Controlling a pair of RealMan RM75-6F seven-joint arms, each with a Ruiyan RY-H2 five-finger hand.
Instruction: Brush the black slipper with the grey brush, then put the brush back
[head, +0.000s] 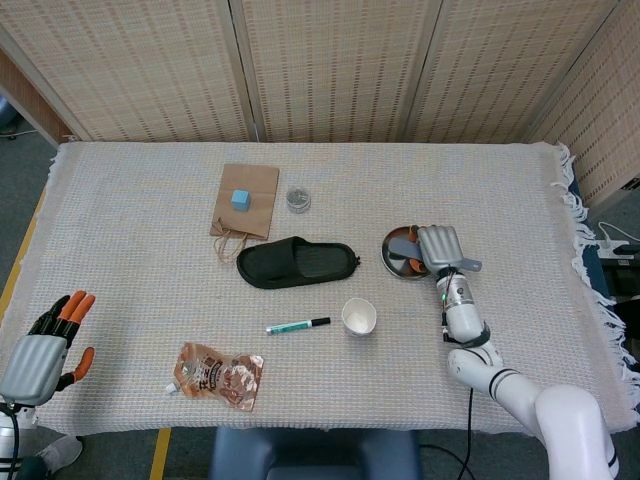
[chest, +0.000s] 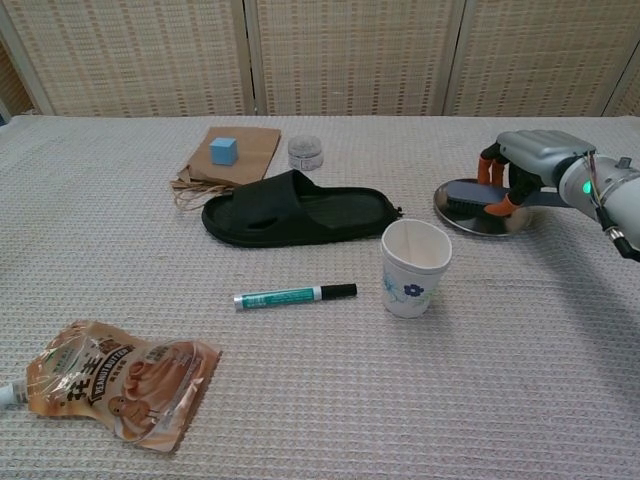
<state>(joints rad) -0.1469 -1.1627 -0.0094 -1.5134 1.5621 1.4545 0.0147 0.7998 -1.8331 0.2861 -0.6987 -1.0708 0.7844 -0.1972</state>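
The black slipper (head: 297, 262) (chest: 298, 210) lies on its sole mid-table, toe toward the left. To its right stands a round metal dish (head: 388, 256) (chest: 452, 213) with the grey brush (head: 403, 243) (chest: 468, 191) in it. My right hand (head: 437, 247) (chest: 525, 160) reaches over the dish, and its orange-tipped fingers and thumb grip the brush. The brush looks slightly tilted up off the dish. Far away at the near-left table edge, my left hand (head: 45, 345) holds nothing, fingers spread; the chest view does not show it.
A paper cup (head: 359, 316) (chest: 415, 266) stands between slipper and dish, toward the front. A green marker (head: 298, 325) and a snack pouch (head: 220, 375) lie nearer the front. Behind the slipper are a brown paper bag (head: 250, 185) with a blue cube (head: 240, 199) and a small tin (head: 298, 200).
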